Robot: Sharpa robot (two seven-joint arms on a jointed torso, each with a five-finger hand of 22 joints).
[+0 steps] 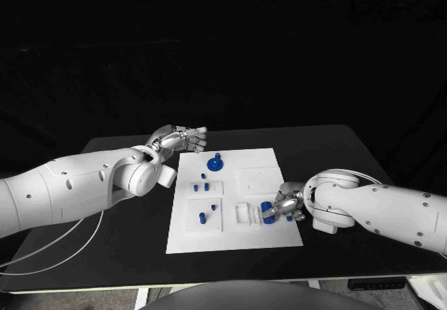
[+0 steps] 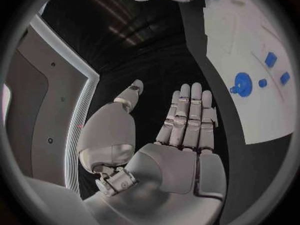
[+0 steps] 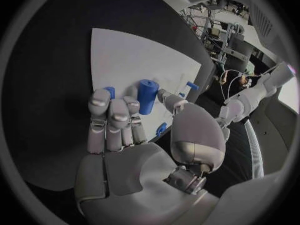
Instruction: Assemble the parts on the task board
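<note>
The white task board (image 1: 233, 236) lies mid-table. My right hand (image 1: 287, 205) rests over its near right part, and a blue cylinder (image 1: 268, 213) stands on the board between its thumb and fingers. In the right wrist view the cylinder (image 3: 147, 96) sits between a fingertip (image 3: 131, 104) and the thumb (image 3: 167, 99). My left hand (image 1: 183, 138) hovers at the board's far left corner, fingers straight and holding nothing. A blue round part with a knob (image 1: 215, 164) sits near it, seen in the left wrist view as the disc (image 2: 242, 83) beyond the flat left hand (image 2: 181, 135).
Small blue pegs (image 1: 200, 187) stand on a narrow raised plate on the board's left side, and two more stand on the square plate nearer me. White slotted fixtures (image 1: 248, 214) sit beside the cylinder. Black table (image 1: 354, 155) surrounds the board.
</note>
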